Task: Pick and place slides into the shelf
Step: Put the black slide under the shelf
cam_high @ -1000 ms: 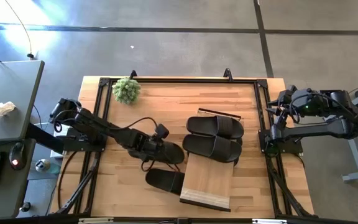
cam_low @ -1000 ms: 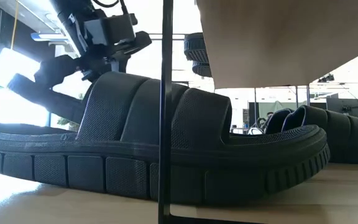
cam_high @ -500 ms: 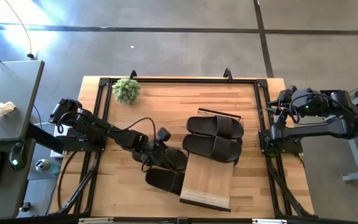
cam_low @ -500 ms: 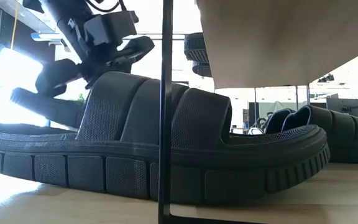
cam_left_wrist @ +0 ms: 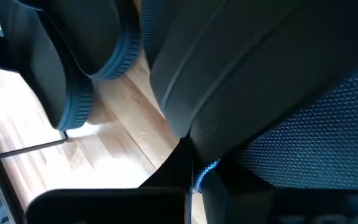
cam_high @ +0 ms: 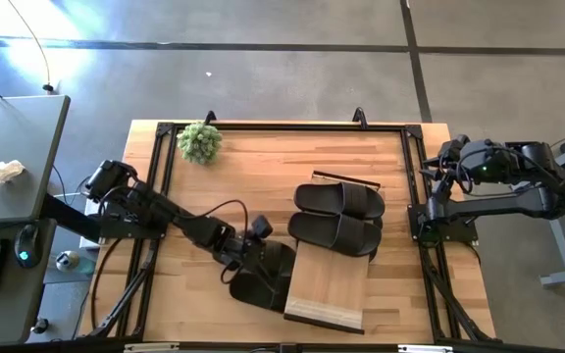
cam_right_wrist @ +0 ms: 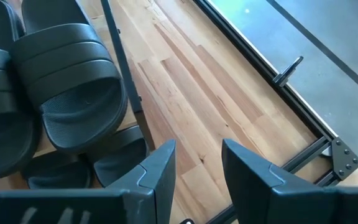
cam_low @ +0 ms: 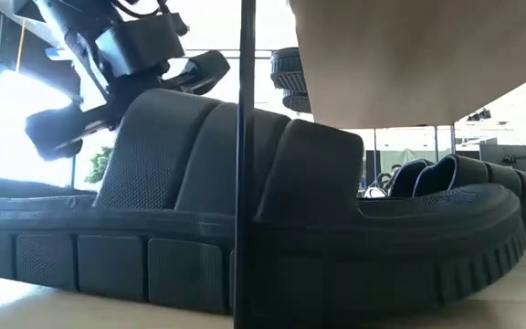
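Observation:
My left gripper [cam_high: 258, 245] reaches in from the table's left and is shut on a black slide [cam_high: 278, 258] at the shelf's [cam_high: 327, 284] near left corner. In the low view it [cam_low: 126, 78] hangs above and behind a second slide [cam_low: 245, 228], which lies sole-down on the table [cam_high: 253, 291] by the shelf's thin dark leg [cam_low: 243, 137]. Two more slides [cam_high: 339, 199] [cam_high: 336, 233] lie side by side at the shelf's far end. My right gripper [cam_right_wrist: 197, 162] is open and waits at the table's right edge [cam_high: 437, 181]. My left gripper [cam_left_wrist: 188, 177] holds the slide beside its textured strap [cam_left_wrist: 278, 130]; the exact place of contact is hidden by the gripper itself. It comes from the table's left, slanting downward. The slide sits low, over the far side of the slide on the table [cam_high: 253, 291].
A small green plant [cam_high: 200, 142] stands at the table's far left. A dark metal frame [cam_high: 160, 176] runs round the tabletop. In the right wrist view more slides [cam_right_wrist: 55, 171] show under the shelf's upper pair [cam_right_wrist: 67, 81]. Bare wood lies between plant and shelf.
My left gripper has moved toward the near edge and down with its slide, closing on the shelf's near left corner. The slide lying on the table has slid toward the near edge and looms larger in the low view.

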Action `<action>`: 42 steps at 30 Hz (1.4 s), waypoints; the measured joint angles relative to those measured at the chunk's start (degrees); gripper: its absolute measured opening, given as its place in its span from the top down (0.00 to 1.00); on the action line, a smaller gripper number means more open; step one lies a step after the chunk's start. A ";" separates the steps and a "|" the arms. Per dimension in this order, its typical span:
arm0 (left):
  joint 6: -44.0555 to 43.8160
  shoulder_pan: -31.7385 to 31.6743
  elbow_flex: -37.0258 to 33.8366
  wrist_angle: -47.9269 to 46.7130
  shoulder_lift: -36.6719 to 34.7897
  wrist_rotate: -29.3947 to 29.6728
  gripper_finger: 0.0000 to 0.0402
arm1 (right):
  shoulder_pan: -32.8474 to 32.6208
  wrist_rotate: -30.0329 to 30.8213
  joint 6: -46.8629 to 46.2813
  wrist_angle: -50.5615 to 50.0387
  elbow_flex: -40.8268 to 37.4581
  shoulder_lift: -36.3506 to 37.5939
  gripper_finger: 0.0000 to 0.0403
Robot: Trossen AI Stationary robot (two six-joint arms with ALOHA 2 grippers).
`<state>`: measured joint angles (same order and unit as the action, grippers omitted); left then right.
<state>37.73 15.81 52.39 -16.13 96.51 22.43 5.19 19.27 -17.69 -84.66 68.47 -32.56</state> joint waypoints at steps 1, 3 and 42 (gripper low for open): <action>-0.05 0.37 -0.03 0.01 0.00 0.47 1.00 | 0.02 0.10 0.12 0.00 0.00 0.04 0.71; -0.13 0.72 -0.03 0.12 0.02 1.14 1.00 | 0.01 0.29 0.17 0.00 0.00 0.01 0.71; -4.81 0.75 -0.07 2.55 0.07 10.26 0.54 | 0.01 -0.10 -0.07 -0.06 0.00 0.02 0.71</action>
<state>32.92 16.56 52.31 -13.59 96.57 32.70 5.20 19.17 -17.76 -84.73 68.47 -32.53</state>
